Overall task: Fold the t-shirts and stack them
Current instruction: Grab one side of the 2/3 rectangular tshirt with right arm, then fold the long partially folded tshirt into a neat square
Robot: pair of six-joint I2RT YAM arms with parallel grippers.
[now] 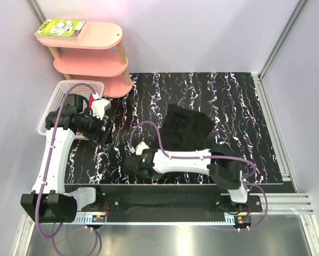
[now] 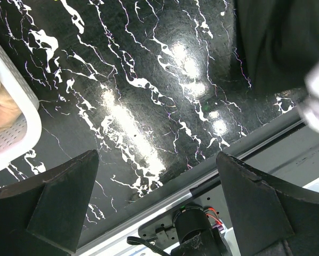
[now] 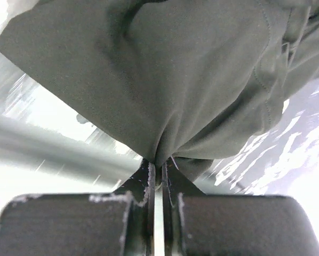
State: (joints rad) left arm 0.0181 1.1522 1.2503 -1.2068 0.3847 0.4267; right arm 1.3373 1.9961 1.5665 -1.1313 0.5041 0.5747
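The right gripper (image 3: 158, 175), low at the near edge of the table (image 1: 234, 96), is pinched tight on a fold of the black shirt (image 3: 165, 69); the rest lies crumpled mid-table. The cloth looks soft, light and limp, so it is best taken at a hem or shoulder corner. Further left, the left gripper (image 2: 157, 186) hangs wide open, holding nothing. Beyond it is one basket (image 1: 53, 104). One shirt counted on the table.

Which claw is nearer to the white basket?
Left. The left claw hangs beside the white basket; the right claw, shut on the black t-shirt, is farther away, to its right.
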